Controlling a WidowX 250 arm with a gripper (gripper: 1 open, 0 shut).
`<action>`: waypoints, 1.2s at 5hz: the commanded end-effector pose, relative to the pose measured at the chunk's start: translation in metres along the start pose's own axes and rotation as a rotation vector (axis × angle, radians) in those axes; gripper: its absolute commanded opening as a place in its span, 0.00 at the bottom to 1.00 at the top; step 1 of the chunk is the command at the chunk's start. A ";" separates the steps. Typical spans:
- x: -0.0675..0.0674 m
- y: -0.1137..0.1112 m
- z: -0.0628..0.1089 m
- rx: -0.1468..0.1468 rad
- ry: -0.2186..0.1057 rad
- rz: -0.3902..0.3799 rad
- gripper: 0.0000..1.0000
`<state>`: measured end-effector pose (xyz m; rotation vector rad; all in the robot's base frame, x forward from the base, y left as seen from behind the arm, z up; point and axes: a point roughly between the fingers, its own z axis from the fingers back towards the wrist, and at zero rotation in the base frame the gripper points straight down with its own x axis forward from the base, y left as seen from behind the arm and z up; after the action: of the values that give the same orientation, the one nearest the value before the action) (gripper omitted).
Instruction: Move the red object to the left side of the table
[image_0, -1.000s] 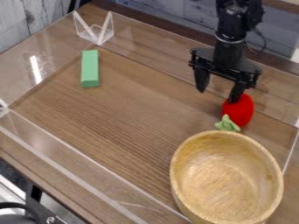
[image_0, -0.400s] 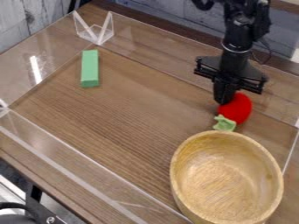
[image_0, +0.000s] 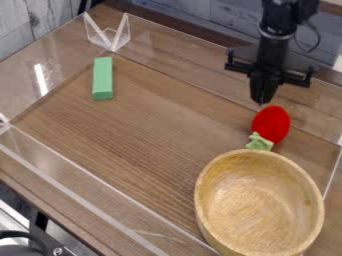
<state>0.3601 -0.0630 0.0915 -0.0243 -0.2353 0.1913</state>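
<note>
The red object (image_0: 271, 122), a small strawberry-like toy with a green leafy stem (image_0: 261, 143), lies on the wood-grain table (image_0: 160, 130) at the right, just beyond the bowl. My gripper (image_0: 265, 97) hangs pointing down right above it, its dark fingers pressed together into one narrow tip. The tip ends a little above the toy's top and nothing shows between the fingers. The toy rests on the table, not lifted.
A large wooden bowl (image_0: 261, 205) fills the near right corner, close to the toy. A green rectangular block (image_0: 103, 78) lies at the far left. Low clear acrylic walls (image_0: 54, 165) edge the table, with a clear folded piece (image_0: 107, 33) at the back left.
The fingers stood open over the toy, dropped and closed at its top, then rose shut. The toy stays in almost the same spot on the table.
</note>
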 end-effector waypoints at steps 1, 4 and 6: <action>0.018 -0.003 0.029 -0.030 -0.080 0.009 0.00; -0.003 -0.011 0.024 -0.031 -0.018 -0.115 0.00; -0.020 -0.022 -0.010 -0.015 0.038 -0.119 1.00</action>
<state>0.3426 -0.0867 0.0629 -0.0187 -0.1501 0.0712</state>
